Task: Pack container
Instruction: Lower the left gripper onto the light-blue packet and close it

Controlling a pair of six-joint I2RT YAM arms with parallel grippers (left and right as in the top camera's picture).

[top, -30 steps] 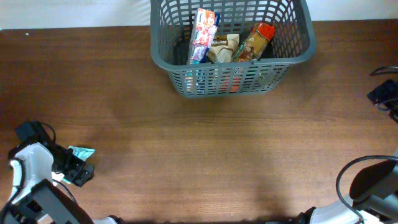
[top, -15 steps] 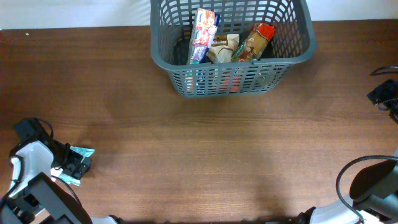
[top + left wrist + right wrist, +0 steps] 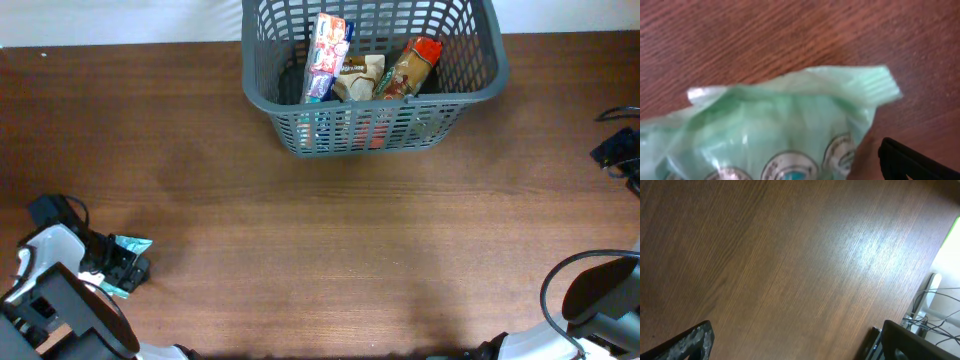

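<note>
1. The left fingers [image 3: 910, 162] are at the near left of the scene, close over a pale green crinkled plastic packet [image 3: 785, 125] printed with round emblems. Only one black fingertip shows in the wrist view, but they are open, not clenched on the packet.
2. The packet lies against the brown wooden tabletop [image 3: 300, 230]. In the overhead view its ends stick out on either side of the left arm's black tip.
3. The right fingers [image 3: 690, 342] are at the right edge, about midway between near and far, spread wide and released, with tabletop showing between them.
4. The large dark grey plastic basket [image 3: 370, 130], with lattice-slotted sides, stands at the far edge, a little right of centre and well apart from both arms.
5. Inside it stand a red, white and blue packet [image 3: 327, 50], a crumpled beige wrapper [image 3: 360, 78] and a brown pouch with a red top [image 3: 410, 65].
</note>
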